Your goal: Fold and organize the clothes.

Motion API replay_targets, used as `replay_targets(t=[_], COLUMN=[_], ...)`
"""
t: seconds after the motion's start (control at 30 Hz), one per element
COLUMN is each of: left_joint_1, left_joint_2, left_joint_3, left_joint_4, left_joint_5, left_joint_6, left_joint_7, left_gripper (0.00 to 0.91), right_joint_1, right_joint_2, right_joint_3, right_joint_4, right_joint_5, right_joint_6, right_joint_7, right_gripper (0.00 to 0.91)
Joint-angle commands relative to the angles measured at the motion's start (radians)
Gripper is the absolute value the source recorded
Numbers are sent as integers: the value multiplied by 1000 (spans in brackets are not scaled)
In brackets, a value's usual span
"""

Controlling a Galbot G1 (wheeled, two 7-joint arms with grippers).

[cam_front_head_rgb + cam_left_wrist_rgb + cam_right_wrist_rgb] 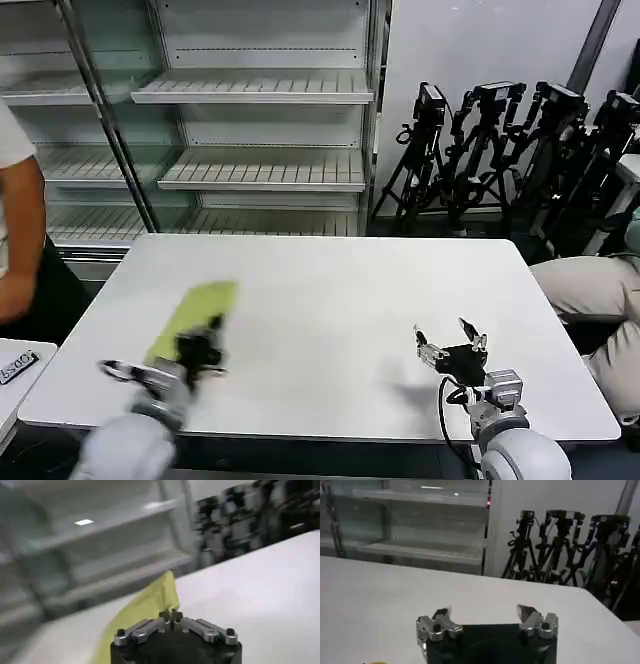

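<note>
The shirt [197, 315] is held up over the left part of the white table [330, 300], gathered into a narrow lime strip whose long axis runs from the near-left toward the far-right — slanting away from the robot. The left gripper [203, 345] sits at the strip's near end, well above the table; the cloth stretches away from it toward the shelves.

In the left wrist view the left gripper [170, 615] has its jaws pressed together, with the yellow-green shirt [150, 602] rising right at the tips. It looks pinched on a fold of the fabric, though the contact itself is small and partly hidden by the gripper body.

The right gripper [452, 340] hovers over bare table on the near-right, well apart from the shirt, which is off to its left. Its jaws are spread wide, nothing between them — the right wrist view shows the right gripper [487, 614] the same way, with only table surface ahead.

My reading: any next fold turns on that diagonal axis, with the left arm carrying its held end along or across the strip, while the right arm would have to cross leftward to help.
</note>
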Motion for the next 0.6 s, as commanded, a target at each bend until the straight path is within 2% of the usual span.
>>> replay_targets(t=[0.03, 0.07, 0.1, 0.13, 0.2, 0.23, 0.27, 0.47, 0.6], left_joint_1=[-167, -195, -219, -236, -280, -291, -296, -330, -360], left_joint_2=[-378, -399, -413, -421, -439, -446, -451, -488, -430], left_joint_3=[473, 456, 441, 427, 412, 411, 415, 413, 337], left_joint_4=[177, 197, 216, 225, 242, 249, 252, 243, 186], left_joint_5=[10, -24, -54, -78, -132, -148, -150, -177, -168], left_joint_6=[0, 0, 0, 0, 1, 1, 0, -4, -7], left_joint_7=[-226, -269, -294, -316, -367, -377, -385, -346, -281], left_gripper=[10, 10, 10, 10, 20, 262, 907, 907, 907], right_joint_1=[60, 65, 80, 94, 113, 127, 131, 157, 184], right_joint_2=[-15, -18, -26, -29, -35, -39, -41, -49, -35], right_joint_3=[43, 52, 56, 59, 68, 73, 75, 80, 72], right_joint_4=[-15, -15, -19, -22, -25, -35, -41, -75, -112], right_joint_5=[-17, -30, -15, 12, 21, 20, 21, 27, 30], right_joint_6=[12, 7, 33, 47, 27, 33, 36, 34, 47], right_joint_7=[-64, -84, -97, -93, -90, -93, -94, -97, -95], right_gripper=[907, 907, 907, 907, 907, 907, 907, 907, 907])
